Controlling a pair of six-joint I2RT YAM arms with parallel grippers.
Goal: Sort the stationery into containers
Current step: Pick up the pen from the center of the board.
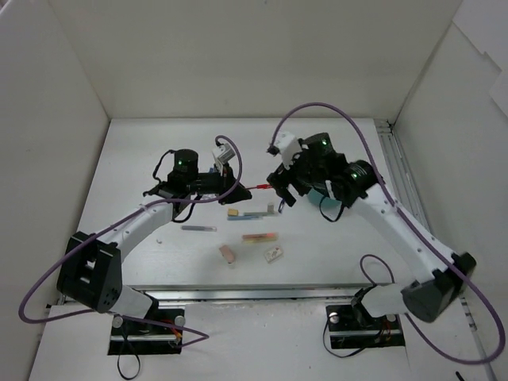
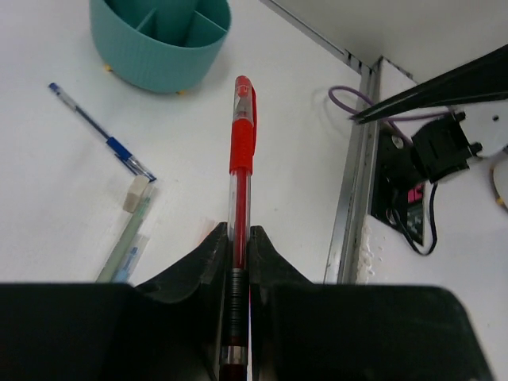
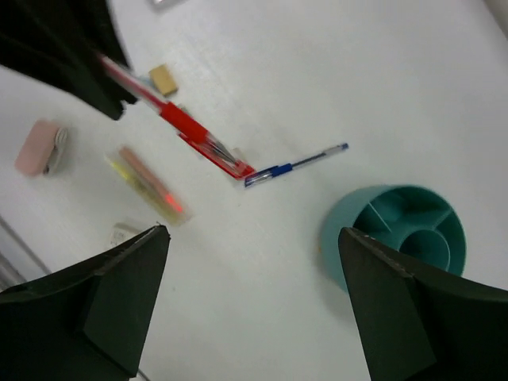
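Top view: left gripper point(image 1: 238, 191) is gripping the red pen point(image 1: 259, 187), which is pointing at the right gripper point(image 1: 282, 193), and the teal bowl point(image 1: 327, 205) is sitting partly hidden behind the right arm. Left wrist: jaws are pinching the pen's barrel, with the cap end sticking out toward the bowl and the blue pen point(image 2: 101, 133) lying to its left. Right wrist: fingers point(image 3: 119, 309) are standing spread wide and holding nothing, while the pink eraser point(image 3: 36, 147), yellow-pink stick point(image 3: 147, 182) and tan cube point(image 3: 163, 79) are lying on the table near the red pen.
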